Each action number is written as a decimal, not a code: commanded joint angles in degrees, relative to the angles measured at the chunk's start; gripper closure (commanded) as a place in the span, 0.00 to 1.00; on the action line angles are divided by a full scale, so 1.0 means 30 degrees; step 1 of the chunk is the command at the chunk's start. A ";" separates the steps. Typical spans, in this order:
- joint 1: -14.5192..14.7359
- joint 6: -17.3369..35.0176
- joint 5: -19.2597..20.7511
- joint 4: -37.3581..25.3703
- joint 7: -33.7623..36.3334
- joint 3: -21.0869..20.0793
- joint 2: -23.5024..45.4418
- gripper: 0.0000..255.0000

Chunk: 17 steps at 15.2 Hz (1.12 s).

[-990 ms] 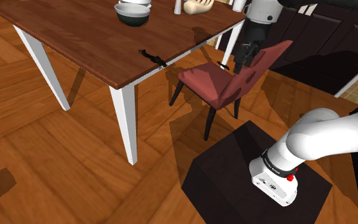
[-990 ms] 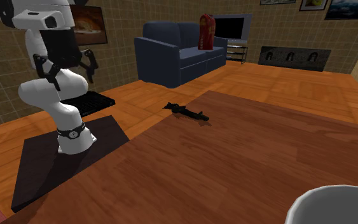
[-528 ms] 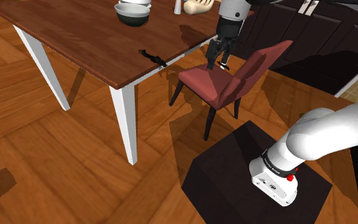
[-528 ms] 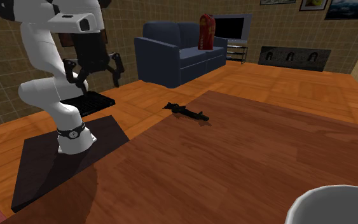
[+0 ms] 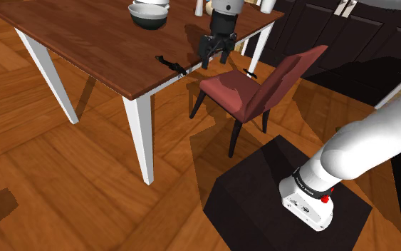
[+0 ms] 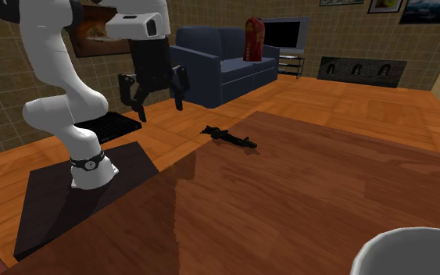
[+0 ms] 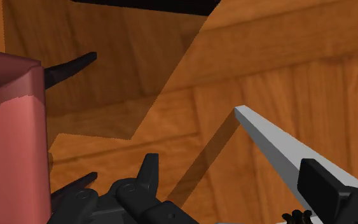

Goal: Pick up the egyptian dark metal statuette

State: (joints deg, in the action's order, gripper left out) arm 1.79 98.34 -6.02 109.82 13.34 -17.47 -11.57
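The statuette (image 5: 172, 65) is a small, thin black figure lying flat on the brown wooden table (image 5: 85, 36), close to the table edge nearest the chair. In the second exterior view the statuette (image 6: 230, 138) lies at the table's (image 6: 312, 195) far edge. My gripper (image 5: 215, 58) hangs open with nothing in it, just off that edge above the chair, to the shoulder view's right of the statuette. From the second exterior view, the gripper (image 6: 158, 100) is above the floor, left of the statuette. In the wrist view one black finger (image 7: 320, 184) sits near a white table leg (image 7: 266, 143).
A red chair (image 5: 252, 91) stands under the gripper beside the table; the chair (image 7: 9, 140) is close to the hand. A dark bowl (image 5: 149, 17) sits at the table's far end. A blue sofa (image 6: 222, 62) stands beyond. The black stand (image 5: 284, 196) is at lower right.
The arm has swung from over the chair's back to the shoulder view's left, bringing the open gripper to the table edge near the statuette. The statuette has not moved.
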 commanded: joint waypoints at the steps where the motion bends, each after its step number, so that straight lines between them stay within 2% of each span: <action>1: 0.0087 0.0189 0.0325 -0.1325 0.0773 -0.0391 0.1351 0.00; 6: 0.0596 0.0079 0.1634 -0.5501 0.2688 -0.1157 0.5118 0.00; 11: 0.1645 -0.0791 0.3182 -1.0414 0.4288 -0.1465 0.8983 0.00; 17: 0.1516 0.0868 0.3074 -0.8497 0.4212 -0.1405 0.8711 0.00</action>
State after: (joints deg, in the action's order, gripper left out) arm 6.36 100.12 3.18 83.57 25.96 -21.71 14.52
